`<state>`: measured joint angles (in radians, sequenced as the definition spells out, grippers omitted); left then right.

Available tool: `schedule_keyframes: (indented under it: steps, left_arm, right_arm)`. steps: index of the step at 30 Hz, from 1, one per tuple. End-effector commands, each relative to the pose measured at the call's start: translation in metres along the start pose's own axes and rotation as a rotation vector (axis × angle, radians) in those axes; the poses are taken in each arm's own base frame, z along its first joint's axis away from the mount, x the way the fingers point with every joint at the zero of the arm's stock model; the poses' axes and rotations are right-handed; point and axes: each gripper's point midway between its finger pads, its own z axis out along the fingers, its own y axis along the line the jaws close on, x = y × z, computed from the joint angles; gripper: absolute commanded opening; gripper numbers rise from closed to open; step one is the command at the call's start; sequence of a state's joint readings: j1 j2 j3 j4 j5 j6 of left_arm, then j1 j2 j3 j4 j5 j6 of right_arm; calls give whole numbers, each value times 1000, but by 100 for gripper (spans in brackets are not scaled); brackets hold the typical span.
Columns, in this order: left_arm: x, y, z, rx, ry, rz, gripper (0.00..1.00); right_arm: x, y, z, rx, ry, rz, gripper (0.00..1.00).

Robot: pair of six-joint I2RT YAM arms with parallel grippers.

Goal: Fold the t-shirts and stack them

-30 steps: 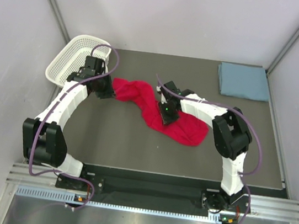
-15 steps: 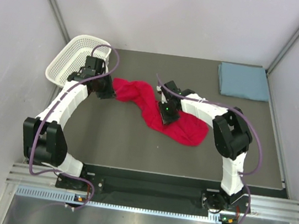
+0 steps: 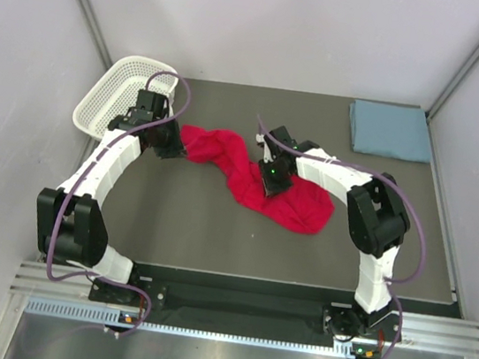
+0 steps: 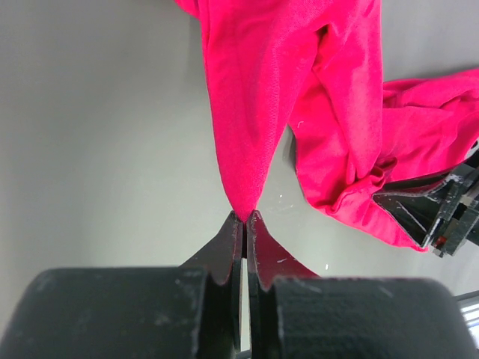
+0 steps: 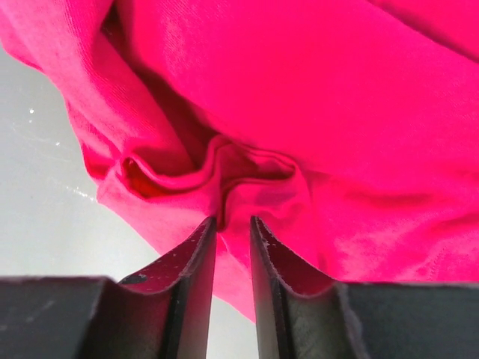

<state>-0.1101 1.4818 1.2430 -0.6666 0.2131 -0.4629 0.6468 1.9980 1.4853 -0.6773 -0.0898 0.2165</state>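
Left end effector (image 4: 245,217) grips the red t-shirt (image 4: 247,90) by its tip.

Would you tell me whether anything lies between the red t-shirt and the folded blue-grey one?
Nothing visible does: only bare table separates the red t-shirt from the blue-grey t-shirt, besides the right arm overhead.

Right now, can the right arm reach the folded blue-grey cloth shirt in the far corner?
Probably: the right gripper is still part open at the bright red cloth shirt; nothing blocks the blue-grey shirt.
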Motion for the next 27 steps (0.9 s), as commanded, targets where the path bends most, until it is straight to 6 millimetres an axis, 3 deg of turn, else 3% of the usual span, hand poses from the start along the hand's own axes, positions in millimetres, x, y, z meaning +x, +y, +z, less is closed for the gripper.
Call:
schedule_keyframes:
  steps: [1, 6, 16, 21, 24, 27]
  left_arm:
    - [-14, -11, -7, 32, -43, -2, 0]
    - [-15, -13, -8, 39, -46, -6, 0]
    - [-14, -12, -9, 34, -42, -16, 0]
    - [-12, -12, -7, 33, -36, -22, 0]
    - [-12, -11, -8, 31, -37, -25, 0]
    - [-12, -11, -12, 27, -42, -24, 0]
  right_arm:
    - [-13, 2, -22, -40, -66, -10, 24]
    - [-9, 4, -12, -78, -41, 1, 20]
    - [-10, 12, -4, -126, -27, -3, 21]
    - [-12, 4, 3, -88, -26, 0, 19]
    - [-17, -5, 1, -59, -40, 7, 1]
    - [-22, -10, -14, -37, -64, 1, 0]
